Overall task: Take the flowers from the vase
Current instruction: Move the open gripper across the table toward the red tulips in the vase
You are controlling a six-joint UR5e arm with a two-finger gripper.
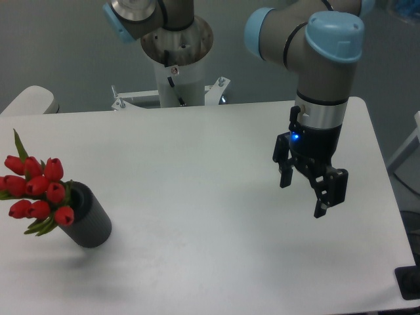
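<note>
Here the flowers sat in the vase at the near left of the table, the buds leaning out toward the left edge and one pointed leaf standing up behind them. The vase looked tilted, mouth to the left, though I could not tell whether it lay on its side. My end effector hung above the right half of the table, well apart from the bunch, its fingers spread and holding nothing. I judged the bunch light but soft: buds would crush and leaves would slip under pressure. The stems, where they met the vase's mouth, seemed the firmest place to grip, with a gentle close. A pull along the vase's axis seemed wise, since the vase might drag along.
</note>
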